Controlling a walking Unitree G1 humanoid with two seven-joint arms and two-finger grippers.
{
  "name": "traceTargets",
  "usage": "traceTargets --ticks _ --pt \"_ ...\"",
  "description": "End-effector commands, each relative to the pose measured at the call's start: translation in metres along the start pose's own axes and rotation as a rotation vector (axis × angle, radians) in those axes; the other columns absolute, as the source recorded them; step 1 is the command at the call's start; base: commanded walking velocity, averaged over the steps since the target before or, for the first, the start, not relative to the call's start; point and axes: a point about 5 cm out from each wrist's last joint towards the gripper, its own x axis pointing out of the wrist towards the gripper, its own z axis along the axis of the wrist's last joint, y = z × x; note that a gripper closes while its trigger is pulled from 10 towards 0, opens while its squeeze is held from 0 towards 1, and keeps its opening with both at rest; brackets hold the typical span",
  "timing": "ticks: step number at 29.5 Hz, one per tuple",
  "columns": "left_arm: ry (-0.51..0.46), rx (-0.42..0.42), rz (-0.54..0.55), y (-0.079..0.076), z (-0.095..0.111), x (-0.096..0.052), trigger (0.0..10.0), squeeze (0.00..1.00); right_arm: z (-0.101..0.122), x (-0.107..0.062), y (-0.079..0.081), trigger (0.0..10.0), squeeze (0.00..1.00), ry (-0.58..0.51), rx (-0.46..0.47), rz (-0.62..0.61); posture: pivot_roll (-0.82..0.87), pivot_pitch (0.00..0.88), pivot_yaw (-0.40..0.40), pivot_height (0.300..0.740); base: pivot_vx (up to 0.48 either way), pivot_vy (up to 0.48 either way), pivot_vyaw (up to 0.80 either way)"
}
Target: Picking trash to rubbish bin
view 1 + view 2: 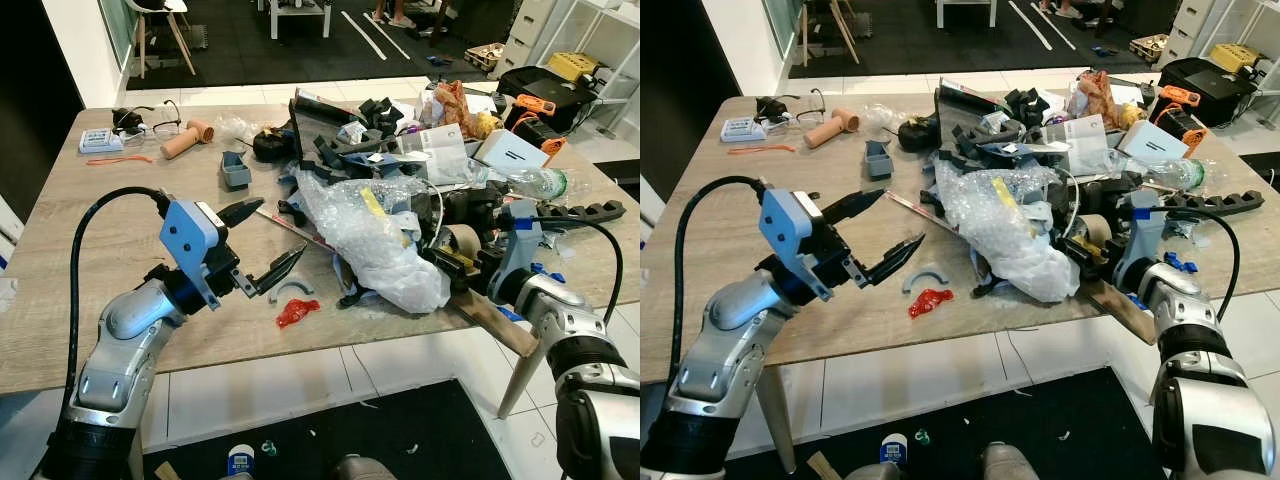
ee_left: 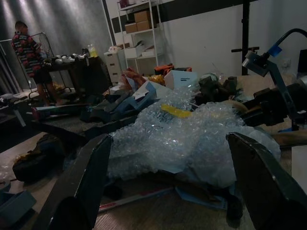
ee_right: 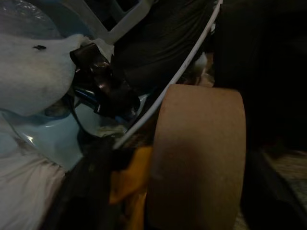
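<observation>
Left gripper (image 1: pixel 262 244) gaping, empty, over bare table (image 1: pixel 120 215) | right gripper (image 1: pixel 462 258) at tape roll (image 3: pixel 196 158) in pile, near edge, grip unclear

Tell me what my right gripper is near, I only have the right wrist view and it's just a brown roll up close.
Observer: The right gripper is pushed into the clutter pile at the table's right edge, with the tape roll at its fingertips.
Operator: What's the pale stuff beside the roll?
Observer: A big wad of bubble wrap lying toward the table's middle, on the robot's left of the roll.
Operator: Where's my other arm?
Observer: The left gripper hangs over the table's near left part, fingers open, pointing at the bubble wrap.
Operator: Any loose trash near it?
Observer: A small red scrap lies on the wood just below that gripper's fingertips.
</observation>
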Motion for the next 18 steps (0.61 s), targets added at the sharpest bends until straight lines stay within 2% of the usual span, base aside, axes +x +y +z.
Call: traceTargets --ticks 1,2,10,13,14,18 --pt "0.011 0.010 0.014 0.003 -0.001 -0.003 10.0 0.00 -0.005 -0.003 -0.003 1.6 0.00 0.033 -0.015 -0.024 -0.05 0.000 -0.032 0.740 0.000 0.000 0.00" --pt "0.010 0.010 0.015 0.004 -0.001 -0.003 10.0 0.00 -0.005 -0.004 -0.005 0.0 0.00 0.036 -0.020 -0.031 -0.05 0.000 -0.032 0.740 0.000 0.000 0.00" --pt "0.007 0.005 0.014 0.003 -0.001 -0.003 10.0 0.00 0.004 -0.006 -0.010 0.0 0.00 0.004 -0.021 -0.053 -0.05 0.000 -0.035 0.740 0.000 0.000 0.00" --pt "-0.005 -0.010 -0.006 0.002 0.001 -0.005 10.0 0.00 0.027 -0.007 -0.013 0.0 0.00 -0.083 -0.009 -0.033 -0.05 0.000 -0.035 0.740 0.000 0.000 0.00" --pt "-0.005 -0.010 -0.006 0.002 0.001 -0.005 10.0 0.00 0.027 -0.007 -0.013 0.0 0.00 -0.083 -0.009 -0.033 -0.05 0.000 -0.035 0.740 0.000 0.000 0.00" --pt "-0.013 -0.027 -0.023 0.000 0.002 -0.006 10.0 0.00 0.049 -0.007 -0.013 0.0 0.00 -0.166 -0.015 0.007 -0.06 0.000 -0.036 0.740 0.000 0.000 0.00"
